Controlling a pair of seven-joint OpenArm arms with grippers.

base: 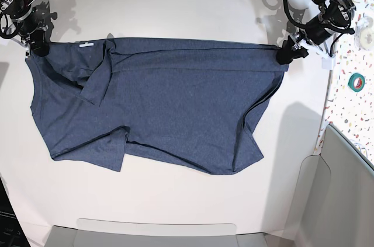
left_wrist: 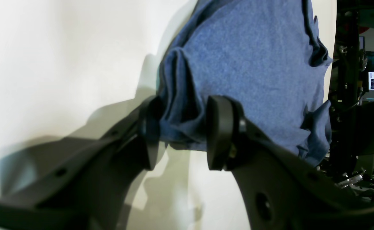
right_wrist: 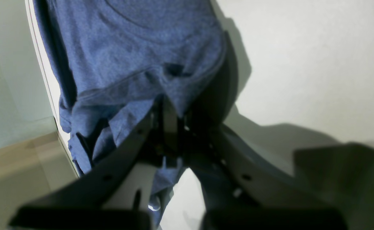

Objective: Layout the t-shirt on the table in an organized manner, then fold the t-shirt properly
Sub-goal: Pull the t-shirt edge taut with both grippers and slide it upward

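Observation:
The dark blue t-shirt (base: 169, 107) lies spread and rumpled on the white table (base: 175, 7), its top edge running loosely between my two grippers. A small white neck label (base: 86, 44) shows near the left end, and one sleeve is folded over the body. My left gripper (base: 285, 55) is at the shirt's right end. In the left wrist view this left gripper (left_wrist: 183, 134) is part open around a bunched fold of the t-shirt (left_wrist: 247, 64). My right gripper (base: 38, 47) holds the left end. In the right wrist view this right gripper (right_wrist: 171, 118) is shut on the t-shirt's (right_wrist: 136, 48) edge.
A narrow speckled surface (base: 350, 101) borders the table on the right, with a green tape roll (base: 356, 82) on it. Grey bin walls stand along the front edge (base: 158, 229) and at the front right (base: 339, 188). Cables hang along the far edge.

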